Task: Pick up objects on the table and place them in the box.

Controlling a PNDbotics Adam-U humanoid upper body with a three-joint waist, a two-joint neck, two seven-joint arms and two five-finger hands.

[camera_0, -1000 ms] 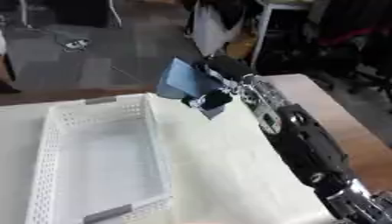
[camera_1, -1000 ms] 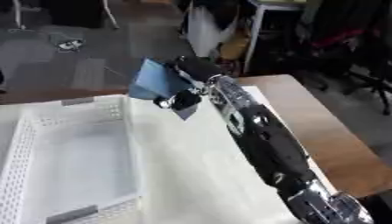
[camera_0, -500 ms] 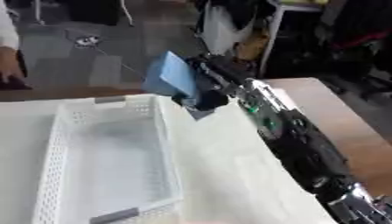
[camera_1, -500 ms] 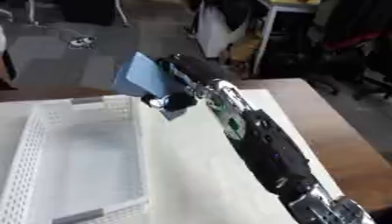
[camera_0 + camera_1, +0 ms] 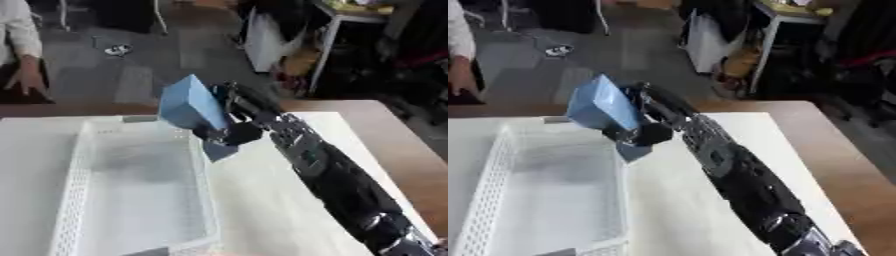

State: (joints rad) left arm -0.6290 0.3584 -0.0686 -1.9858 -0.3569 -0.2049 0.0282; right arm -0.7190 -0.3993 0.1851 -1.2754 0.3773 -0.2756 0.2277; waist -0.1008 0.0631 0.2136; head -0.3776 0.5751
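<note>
While the right hand (image 5: 238, 118) curls its fingers around the blue block (image 5: 190, 105) | block up in the air, over the white basket's (image 5: 74, 175) far right edge

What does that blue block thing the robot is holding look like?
The light blue, box-shaped block has flat faces and sharp edges, and looks like foam or painted cardboard. It is tilted, one corner pointing up, and is up in the air, touching nothing but the black right robot hand, whose fingers curl around its right side. It hangs over the far right wall of the white perforated plastic box, which looks empty. A smaller blue piece shows below the hand.
</note>
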